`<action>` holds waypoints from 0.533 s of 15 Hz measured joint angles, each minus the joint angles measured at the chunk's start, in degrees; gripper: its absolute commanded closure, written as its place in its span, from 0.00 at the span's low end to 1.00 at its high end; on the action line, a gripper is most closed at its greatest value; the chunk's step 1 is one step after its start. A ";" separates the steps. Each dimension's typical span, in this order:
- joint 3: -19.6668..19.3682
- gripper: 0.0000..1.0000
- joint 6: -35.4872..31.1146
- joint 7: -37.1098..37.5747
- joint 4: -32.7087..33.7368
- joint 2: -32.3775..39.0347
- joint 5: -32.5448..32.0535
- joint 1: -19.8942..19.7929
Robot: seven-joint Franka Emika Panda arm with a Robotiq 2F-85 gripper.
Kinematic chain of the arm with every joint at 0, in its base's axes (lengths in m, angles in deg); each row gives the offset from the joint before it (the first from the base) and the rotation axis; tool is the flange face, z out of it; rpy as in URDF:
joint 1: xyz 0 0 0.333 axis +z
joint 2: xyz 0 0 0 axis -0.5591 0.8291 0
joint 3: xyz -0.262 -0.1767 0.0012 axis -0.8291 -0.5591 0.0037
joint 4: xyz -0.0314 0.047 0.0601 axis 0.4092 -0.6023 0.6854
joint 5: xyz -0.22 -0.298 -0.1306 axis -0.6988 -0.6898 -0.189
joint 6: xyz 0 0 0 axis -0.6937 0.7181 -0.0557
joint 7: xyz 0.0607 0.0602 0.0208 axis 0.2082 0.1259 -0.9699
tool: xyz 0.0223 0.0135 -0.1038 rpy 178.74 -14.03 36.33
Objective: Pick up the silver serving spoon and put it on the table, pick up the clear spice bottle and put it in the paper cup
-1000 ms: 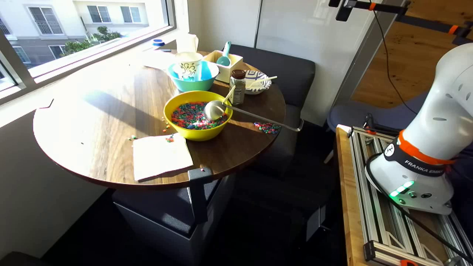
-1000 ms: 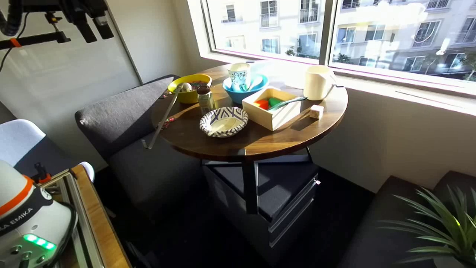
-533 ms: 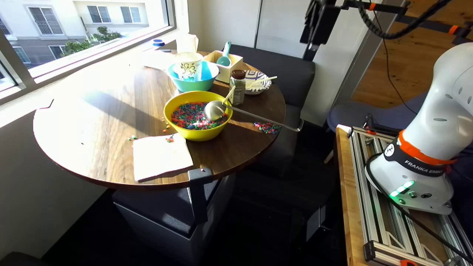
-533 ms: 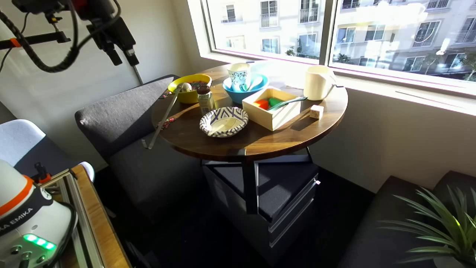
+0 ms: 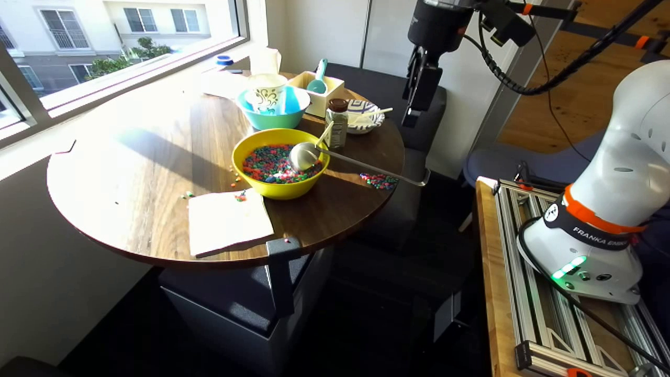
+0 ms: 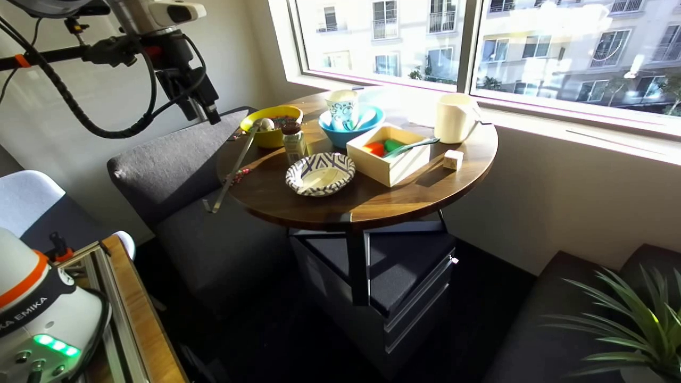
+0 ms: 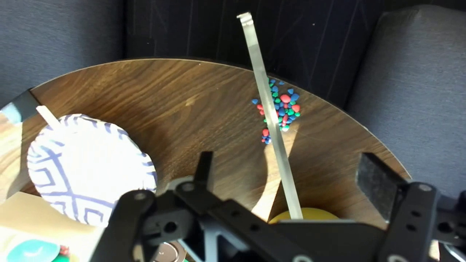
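The silver serving spoon [image 5: 303, 156] rests with its round end in the yellow bowl [image 5: 280, 191]. Its long handle [image 6: 234, 169] sticks out past the edge of the round wooden table [image 5: 324, 222]. My gripper [image 5: 411, 111] is open and empty, above and apart from the handle. In the wrist view the handle [image 7: 267, 98] runs between the spread jaws. The clear spice bottle [image 5: 336, 131] with a brown lid stands upright beside the yellow bowl; its lid [image 7: 167, 252] is partly hidden in the wrist view. The patterned paper cup [image 6: 343, 110] stands in the teal-blue bowl [image 6: 335, 137].
A patterned paper bowl [image 6: 319, 178] holding a pale stick is near the bottle. A wooden box [image 6: 391, 170] with a teal scoop, a white pitcher [image 6: 452, 119] and a cube [image 6: 453, 159] stand beyond. Loose beads [image 7: 285, 107] lie under the handle. A napkin [image 5: 230, 222] lies opposite.
My gripper has moved down and toward the table, coming fully into view above the end of the spoon's handle. It stays open. The things on the table have not moved.
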 measured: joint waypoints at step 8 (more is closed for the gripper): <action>-1.43 0.00 -24.77 -1.78 -5.03 6.45 5.78 2.23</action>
